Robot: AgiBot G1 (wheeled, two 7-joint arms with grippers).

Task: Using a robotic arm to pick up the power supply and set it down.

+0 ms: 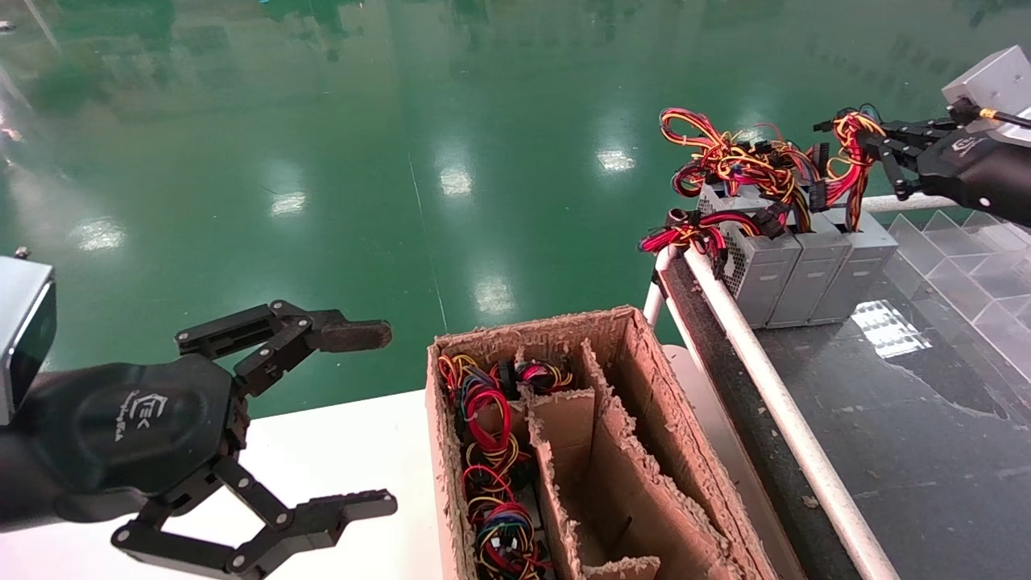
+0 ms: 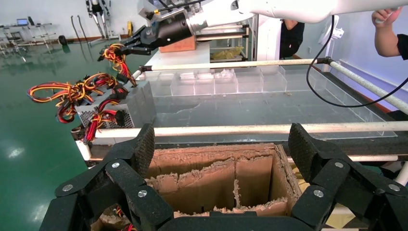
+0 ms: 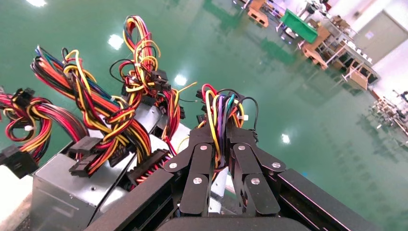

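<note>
Three grey power supplies stand in a row at the far end of a black belt. The rightmost power supply (image 1: 867, 246) has a bunch of red, yellow and orange wires (image 1: 850, 149) rising from its top. My right gripper (image 1: 868, 143) reaches in from the right, above the boxes, and is shut on that bunch. In the right wrist view the wires (image 3: 220, 108) pass between the closed fingers of the right gripper (image 3: 219, 137), which hides the box below. My left gripper (image 1: 366, 419) hangs open and empty over the white table, left of the cardboard box (image 1: 620, 379).
The brown cardboard box (image 2: 211, 175) has dividers, and wired units fill its left compartment. A white rail (image 1: 773, 379) edges the black belt (image 1: 926, 419). A clear plastic divider tray (image 1: 975, 250) lies to the right of the power supplies. A person (image 2: 390, 26) stands beyond the belt.
</note>
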